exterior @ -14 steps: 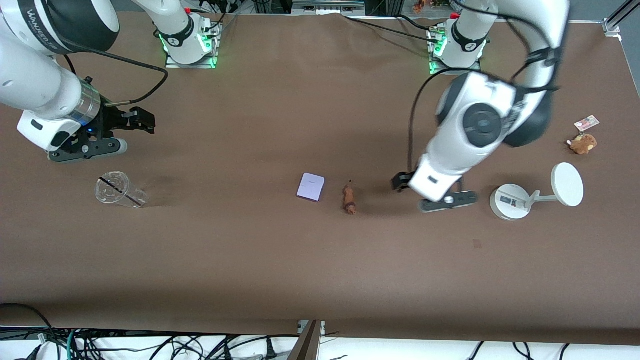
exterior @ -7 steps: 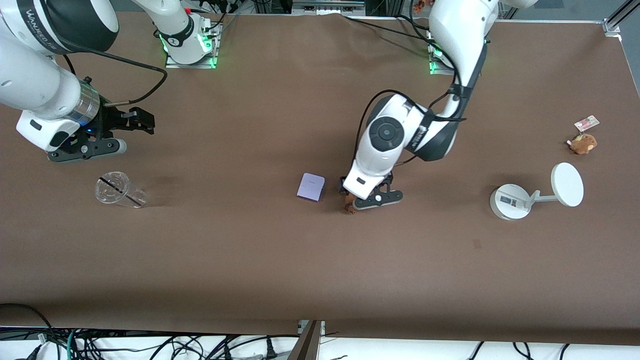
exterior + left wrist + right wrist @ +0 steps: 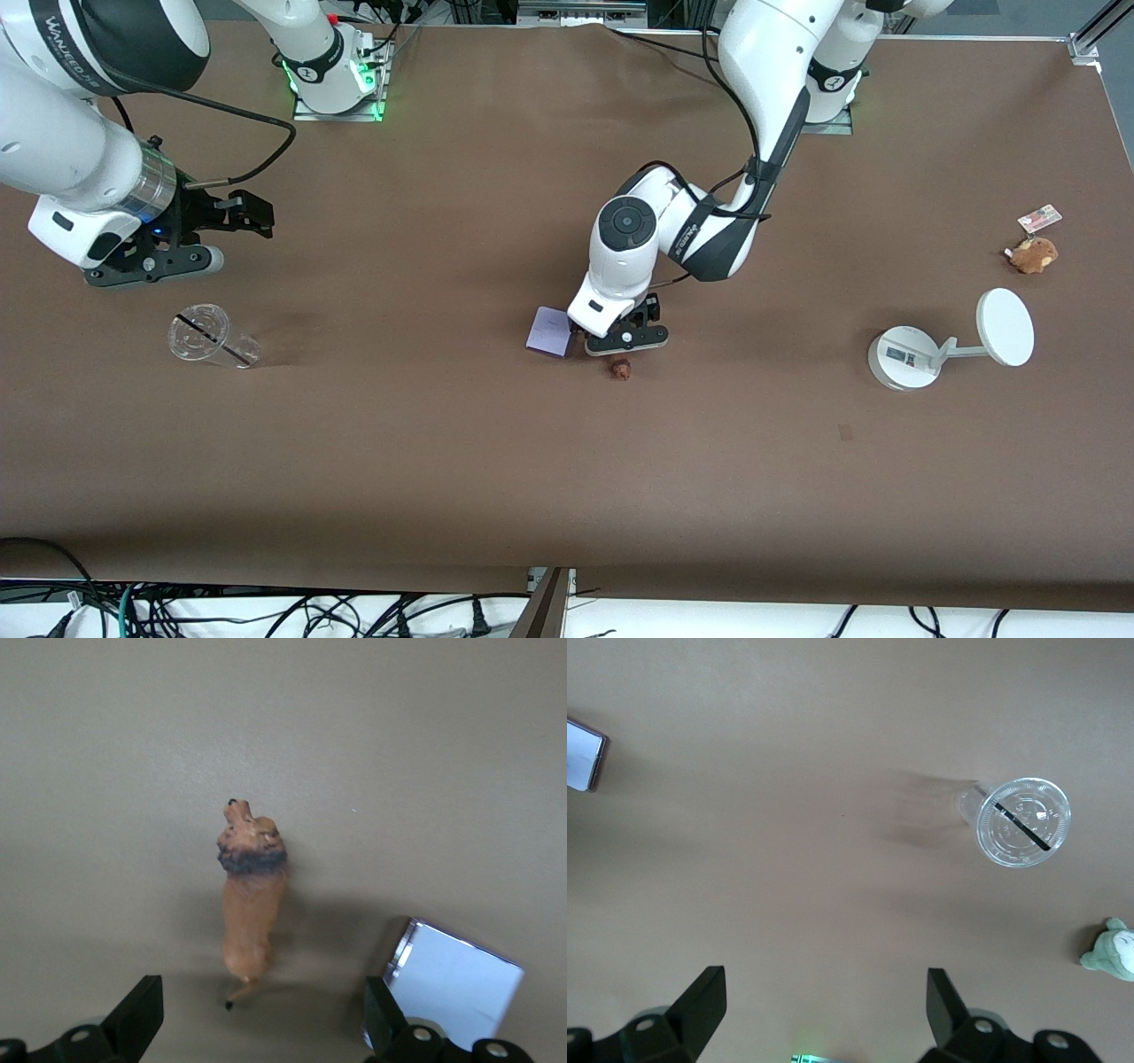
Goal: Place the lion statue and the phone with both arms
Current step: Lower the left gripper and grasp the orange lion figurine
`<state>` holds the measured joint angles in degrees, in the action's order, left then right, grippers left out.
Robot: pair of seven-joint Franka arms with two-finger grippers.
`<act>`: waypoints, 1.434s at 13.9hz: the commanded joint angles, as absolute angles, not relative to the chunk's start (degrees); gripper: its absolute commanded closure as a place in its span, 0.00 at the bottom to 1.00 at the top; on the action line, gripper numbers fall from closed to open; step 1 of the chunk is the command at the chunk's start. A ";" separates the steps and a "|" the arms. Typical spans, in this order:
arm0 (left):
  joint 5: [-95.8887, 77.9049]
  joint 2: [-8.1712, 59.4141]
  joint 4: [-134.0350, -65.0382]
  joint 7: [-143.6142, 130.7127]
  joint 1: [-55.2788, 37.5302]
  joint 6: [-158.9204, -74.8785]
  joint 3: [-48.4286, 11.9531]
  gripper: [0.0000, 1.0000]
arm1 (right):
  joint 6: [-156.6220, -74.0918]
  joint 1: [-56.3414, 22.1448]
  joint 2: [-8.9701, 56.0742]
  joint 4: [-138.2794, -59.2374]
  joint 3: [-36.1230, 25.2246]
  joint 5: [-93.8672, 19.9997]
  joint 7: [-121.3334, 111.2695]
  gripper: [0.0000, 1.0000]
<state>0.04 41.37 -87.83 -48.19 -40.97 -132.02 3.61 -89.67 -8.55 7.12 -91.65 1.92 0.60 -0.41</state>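
Observation:
The lion statue [image 3: 251, 895], a small orange-brown figurine with a darker mane band, lies on the brown table beside the pale-lavender phone [image 3: 452, 983]. In the front view only the end of the lion statue [image 3: 621, 369] shows below the left gripper [image 3: 625, 340], and the phone [image 3: 549, 331] lies next to it toward the right arm's end. My left gripper [image 3: 257, 1028] hangs open over the lion's tail end, touching nothing. My right gripper [image 3: 155, 264] waits open over bare table by the cup; in its wrist view the right gripper [image 3: 824, 1014] holds nothing.
A clear lidded cup [image 3: 209, 337] lies near the right gripper. Toward the left arm's end stand a white round-based stand [image 3: 904, 356] with a disc and a brown plush [image 3: 1033, 254] with a tag. A green plush [image 3: 1112, 952] shows in the right wrist view.
The left arm has swung from beside the white stand toward the table's middle and now hangs over the lion statue. The right arm has not moved.

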 commanded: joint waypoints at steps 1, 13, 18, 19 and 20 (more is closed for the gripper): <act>1.67 43.76 -86.13 -48.78 -41.31 -134.02 4.57 0.00 | -89.56 -8.53 7.12 -90.97 1.76 -0.35 -0.35 0.00; 1.67 45.97 -84.64 -48.96 -41.31 -136.05 6.06 0.98 | -89.56 -8.53 7.12 -90.97 1.76 -0.35 -0.35 0.00; 1.84 44.13 -85.16 -47.73 -41.04 -135.44 7.55 1.00 | -89.56 -8.53 7.12 -90.97 1.76 -0.35 -0.35 0.00; 1.85 43.34 -85.34 -45.64 -40.52 -134.22 7.73 1.00 | -89.56 -8.53 7.12 -90.97 1.76 -0.35 -0.35 0.00; 1.76 42.37 -85.43 -42.05 -39.91 -132.29 8.00 1.00 | -89.56 -8.53 7.21 -90.97 1.76 -0.35 -0.35 0.00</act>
<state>0.27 44.64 -85.50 -46.42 -40.73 -135.76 7.35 -89.68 -8.55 7.12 -91.62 1.92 0.59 -0.41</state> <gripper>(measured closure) 0.674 0.000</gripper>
